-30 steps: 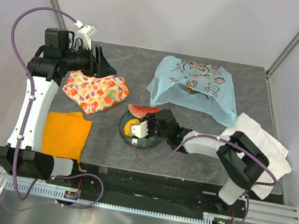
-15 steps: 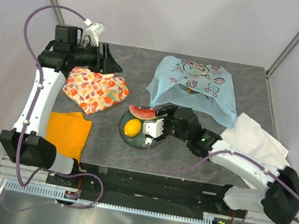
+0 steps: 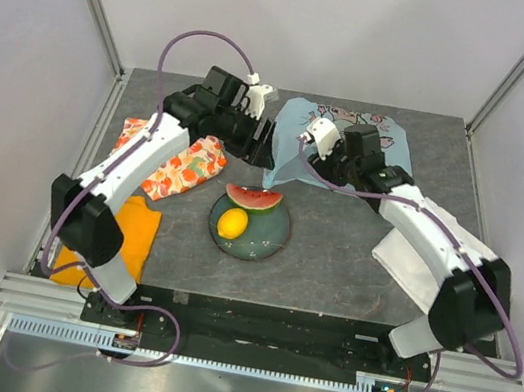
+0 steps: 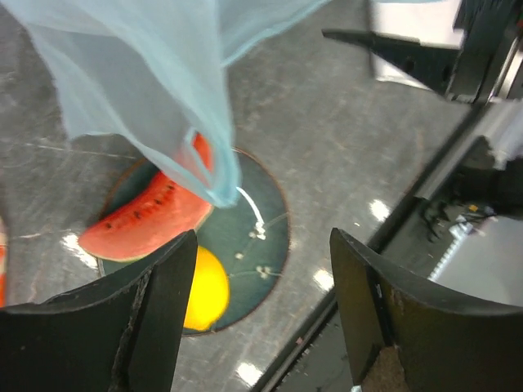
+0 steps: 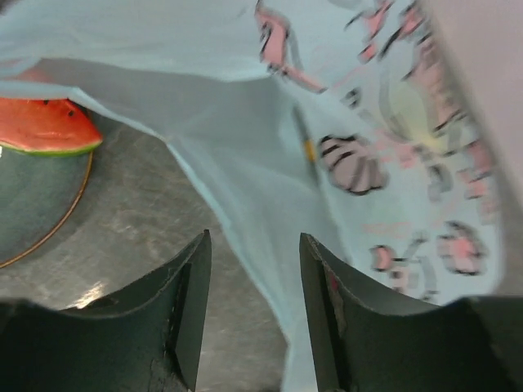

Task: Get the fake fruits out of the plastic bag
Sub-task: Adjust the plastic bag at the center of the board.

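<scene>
From above, the plastic bag (image 3: 399, 139) lay at the upper middle of the grey desk (image 3: 332, 259), and both arms reached up to its left side. The left hand (image 3: 255, 139) was just beside the bag's left edge, and the right hand (image 3: 307, 158) was over its left part. Below them, at the centre, a dark plate (image 3: 272, 241) carried a watermelon slice (image 3: 253, 197) and a lemon (image 3: 232, 222), both outside the bag. A floral cloth (image 3: 186, 167) and an orange cloth (image 3: 128, 233) lay at the left, and a white cloth (image 3: 391, 257) at the right. In the left wrist view, the left hand's fingers (image 4: 155, 327) stood spread at the bottom of the frame with nothing between them. The bag hung from the upper left, its lowest corner over the slice and plate. The lemon showed by the left finger. In the right wrist view, the right hand's fingers (image 5: 188, 310) stood apart, pinching nothing. The bag filled the top and right of the frame beyond the gap, and whether it touched them I could not tell. The slice sat at the left edge.
</scene>
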You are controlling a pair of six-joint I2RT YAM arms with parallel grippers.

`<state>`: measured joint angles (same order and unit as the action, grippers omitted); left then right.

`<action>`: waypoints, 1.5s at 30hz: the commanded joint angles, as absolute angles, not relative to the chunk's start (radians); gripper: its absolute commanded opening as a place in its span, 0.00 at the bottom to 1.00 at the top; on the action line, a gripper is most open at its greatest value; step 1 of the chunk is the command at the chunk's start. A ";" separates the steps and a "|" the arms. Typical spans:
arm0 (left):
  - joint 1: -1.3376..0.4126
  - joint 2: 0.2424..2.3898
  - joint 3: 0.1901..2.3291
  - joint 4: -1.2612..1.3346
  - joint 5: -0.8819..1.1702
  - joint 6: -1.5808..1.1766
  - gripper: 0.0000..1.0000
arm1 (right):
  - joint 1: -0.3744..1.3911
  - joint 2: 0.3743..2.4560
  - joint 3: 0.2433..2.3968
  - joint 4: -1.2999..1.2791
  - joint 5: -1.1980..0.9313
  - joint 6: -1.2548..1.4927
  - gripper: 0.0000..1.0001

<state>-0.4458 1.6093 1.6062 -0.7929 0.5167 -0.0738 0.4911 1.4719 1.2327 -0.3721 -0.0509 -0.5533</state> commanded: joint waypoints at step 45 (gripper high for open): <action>-0.552 1.729 1.796 -0.873 0.265 0.175 0.02 | 0.324 2.039 1.672 -0.264 0.259 -0.357 0.68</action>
<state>-0.5560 1.7073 1.7721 -0.8726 0.2630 0.1177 0.3153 2.0045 1.6333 -0.3149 0.1883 -0.3077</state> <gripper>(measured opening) 0.029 0.650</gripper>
